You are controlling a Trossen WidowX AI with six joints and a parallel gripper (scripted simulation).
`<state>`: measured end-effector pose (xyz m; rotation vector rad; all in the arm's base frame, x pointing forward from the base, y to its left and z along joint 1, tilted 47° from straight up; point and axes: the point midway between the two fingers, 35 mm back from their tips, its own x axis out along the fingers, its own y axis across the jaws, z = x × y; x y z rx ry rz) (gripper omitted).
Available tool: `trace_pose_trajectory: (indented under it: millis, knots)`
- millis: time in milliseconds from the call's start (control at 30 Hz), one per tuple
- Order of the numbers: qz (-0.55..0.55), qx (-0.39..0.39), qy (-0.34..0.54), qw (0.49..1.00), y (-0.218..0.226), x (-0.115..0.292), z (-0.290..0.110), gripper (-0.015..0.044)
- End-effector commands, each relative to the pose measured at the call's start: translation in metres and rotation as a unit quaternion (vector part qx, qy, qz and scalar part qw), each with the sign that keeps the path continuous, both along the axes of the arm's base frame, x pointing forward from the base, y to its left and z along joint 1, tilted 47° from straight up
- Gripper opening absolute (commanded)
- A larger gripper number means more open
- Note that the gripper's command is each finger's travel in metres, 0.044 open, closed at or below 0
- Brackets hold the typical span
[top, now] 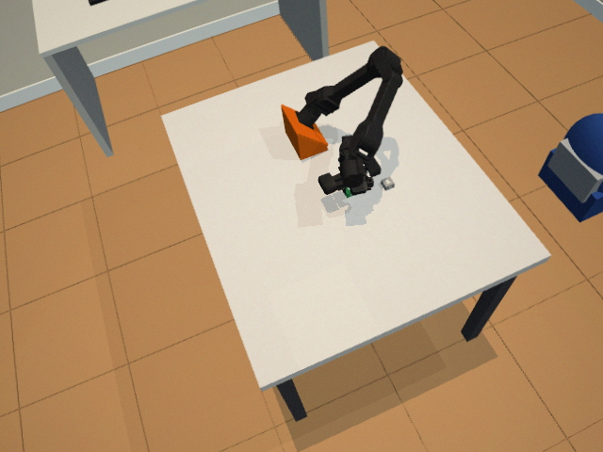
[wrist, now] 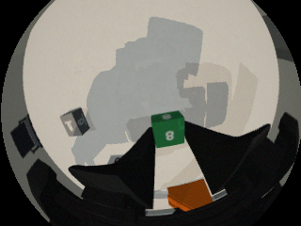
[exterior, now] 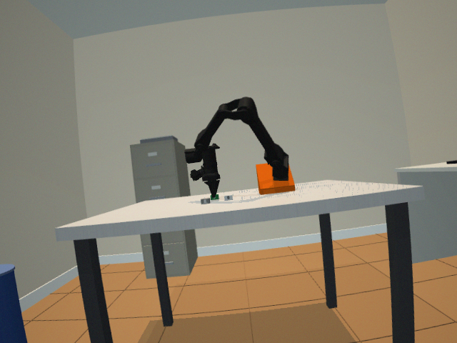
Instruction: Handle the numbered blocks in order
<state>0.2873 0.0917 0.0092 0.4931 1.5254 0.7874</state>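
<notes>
A small green block (top: 349, 193) (exterior: 216, 197) (wrist: 168, 127) rests on the white table (top: 389, 272) (exterior: 332, 197); its top digit looks like an 8. My gripper (top: 351, 188) (exterior: 213, 192) (wrist: 167, 127) points straight down and is shut on the green block, one finger on each side. A grey block (top: 388, 183) (wrist: 75, 122) lies apart from it beside the arm. In the exterior view two grey blocks (exterior: 204, 201) (exterior: 228, 197) flank the green one. Their digits are too small to read.
The arm's orange base mount (top: 304, 134) (exterior: 275, 181) (wrist: 188, 195) stands behind the blocks. A grey filing cabinet (exterior: 162, 177) and a second table (top: 122, 19) (exterior: 428, 169) stand off the table, and a blue bin (top: 579, 165) stands to one side.
</notes>
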Motion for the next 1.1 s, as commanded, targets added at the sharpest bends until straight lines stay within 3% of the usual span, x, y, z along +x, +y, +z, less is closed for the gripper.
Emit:
trace_pose_trajectory:
  millis: [0,1067]
  knots:
    - [0.0,0.0,-0.004,1.0,-0.005,0.002,0.004,0.012]
    - [0.0,0.0,-0.004,1.0,0.002,0.001,-0.002,0.012]
